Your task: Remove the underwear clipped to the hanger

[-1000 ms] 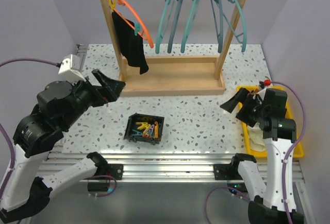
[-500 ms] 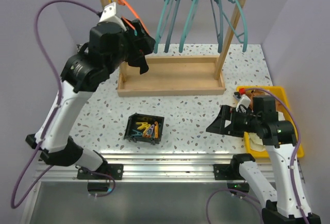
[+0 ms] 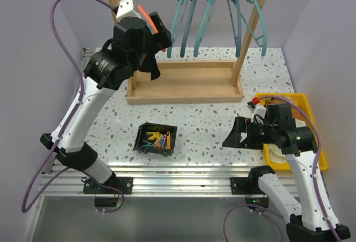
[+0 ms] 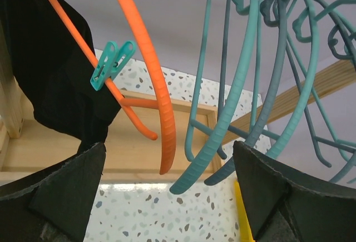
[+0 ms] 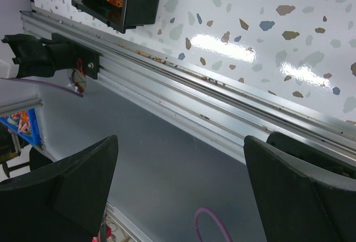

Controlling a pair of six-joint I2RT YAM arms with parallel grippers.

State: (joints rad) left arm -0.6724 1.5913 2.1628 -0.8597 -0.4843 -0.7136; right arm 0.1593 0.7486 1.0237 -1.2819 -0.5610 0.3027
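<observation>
While the left gripper [image 4: 168, 161] is up at the wooden rack [image 3: 183, 80], its two dark, rough-faced fingers are spread wide with nothing between them. The black underwear [image 4: 53, 69] hangs just off to its left. It's soft matte cloth, pinned to the thin lower bar of a ribbed orange plastic hanger [image 4: 150, 69] by a little teal clip [image 4: 111, 63]. Right of that there's a bunch of curvy teal hangers [image 4: 245, 86], same ribbed plastic, all bare.

Containers: a small square black bin [image 3: 156, 138] sits on the speckled table [image 3: 211, 119] and holds a jumble of yellow, orange and blue clips. Over at the right edge is a yellow tray [image 3: 319, 142] with some crumpled cream cloth [image 3: 276, 151] in it, mostly hidden behind the right arm, so I can't make out its shape.

The right gripper [image 5: 178, 158] hangs well above the table's right side, just left of the yellow tray, fingers wide apart, holding nothing.
</observation>
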